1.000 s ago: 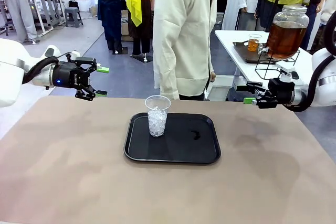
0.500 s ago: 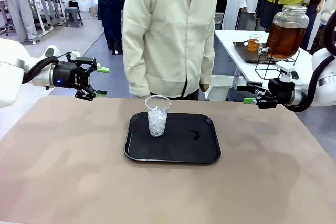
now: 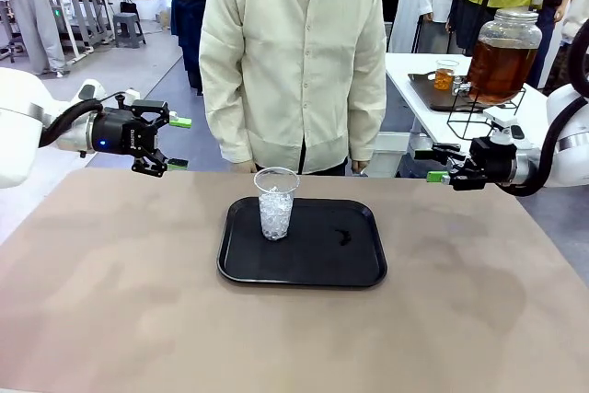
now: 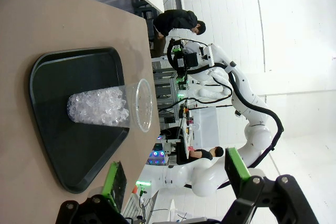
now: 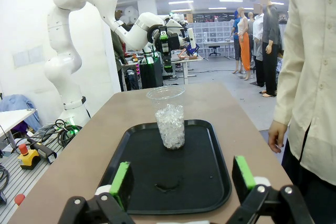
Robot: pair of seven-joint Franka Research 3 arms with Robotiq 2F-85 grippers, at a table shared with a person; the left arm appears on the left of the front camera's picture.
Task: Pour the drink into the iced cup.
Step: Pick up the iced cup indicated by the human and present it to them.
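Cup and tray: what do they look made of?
Cup: likely thin clear plastic, glossy. The ice shows plainly through the wall, and the rim is a thin ring. Tray: probably moulded black plastic, semi-matte, with soft reflections and a rounded raised rim. It could be coated metal; the look leaves that open.

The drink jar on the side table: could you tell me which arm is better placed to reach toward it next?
Probably the right. The right gripper hangs open on the jar's side; the left gripper, also open, is beyond the tray.
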